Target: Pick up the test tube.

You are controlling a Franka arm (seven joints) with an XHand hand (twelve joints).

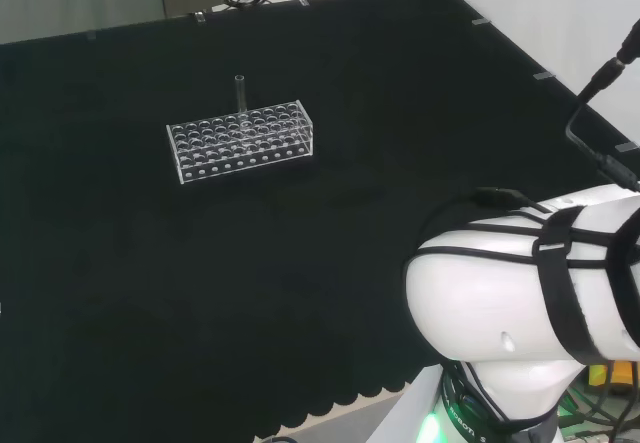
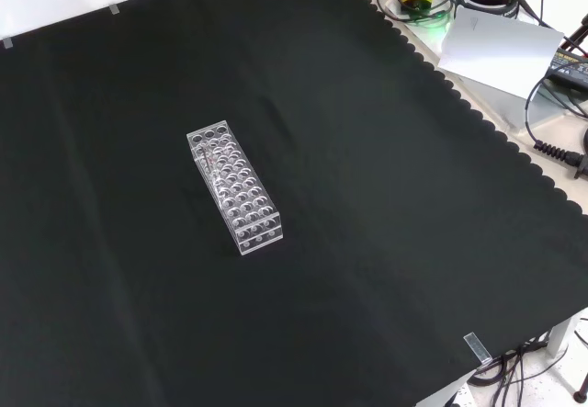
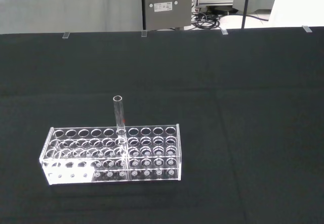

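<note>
- A lone test tube [image 3: 119, 114] stands upright in the far row of a clear rack [image 3: 111, 154] on the black-clothed bench [image 1: 330, 263].
- We cannot tell whether the hand is open; it does not hold the tube (approach from above, lift straight).

Glossy white rounded arm link [image 1: 520, 293] wrapped with black straps and cables.
</note>
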